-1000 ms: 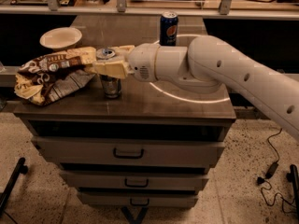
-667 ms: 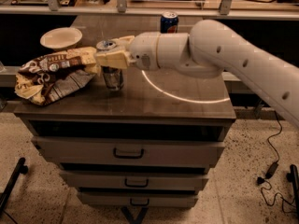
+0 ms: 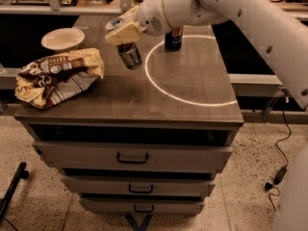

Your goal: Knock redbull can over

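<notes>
The redbull can (image 3: 130, 57), slim and silver-grey, hangs tilted above the left-middle of the table top (image 3: 192, 88), its top toward the upper left and its base toward the lower right. My gripper (image 3: 123, 32), with yellowish fingers (image 3: 126, 32), is shut around the can's upper part, just right of the chip bag. The white arm reaches in from the upper right.
A dark-blue Pepsi can (image 3: 173, 38) stands behind the arm at the back of the table. A crumpled brown and yellow chip bag (image 3: 57, 76) lies at the left, with a white bowl (image 3: 62, 38) behind it. Drawers (image 3: 132, 158) are below. A cable (image 3: 280, 173) lies on the floor at right.
The can stood upright on the table with the gripper around it. Now the gripper has risen and moved back-right, and the can is off the surface and tilted.
</notes>
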Controlling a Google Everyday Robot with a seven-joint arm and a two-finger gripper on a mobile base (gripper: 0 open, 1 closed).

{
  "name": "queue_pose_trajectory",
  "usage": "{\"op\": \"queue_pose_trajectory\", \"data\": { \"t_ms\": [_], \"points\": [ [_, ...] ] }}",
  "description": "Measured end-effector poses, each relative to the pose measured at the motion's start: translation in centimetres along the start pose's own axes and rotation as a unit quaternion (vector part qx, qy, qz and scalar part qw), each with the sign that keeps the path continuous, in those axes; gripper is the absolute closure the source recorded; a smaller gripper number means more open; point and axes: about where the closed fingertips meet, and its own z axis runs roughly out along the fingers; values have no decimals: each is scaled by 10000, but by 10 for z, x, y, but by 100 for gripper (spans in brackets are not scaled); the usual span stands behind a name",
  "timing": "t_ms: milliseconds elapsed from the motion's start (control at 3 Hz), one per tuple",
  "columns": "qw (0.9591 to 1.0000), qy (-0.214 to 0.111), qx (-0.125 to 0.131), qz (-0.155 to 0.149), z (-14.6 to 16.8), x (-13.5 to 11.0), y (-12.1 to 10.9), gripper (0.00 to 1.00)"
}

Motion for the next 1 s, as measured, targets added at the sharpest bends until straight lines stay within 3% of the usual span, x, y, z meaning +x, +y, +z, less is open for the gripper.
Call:
{"op": "queue_pose_trajectory", "data": {
  "t_ms": [333,1000],
  "points": [
    [9962,739,13,-454,-27,4,-29,100],
    [9950,851,-37,-525,-38,1,-29,100]
  ]
}}
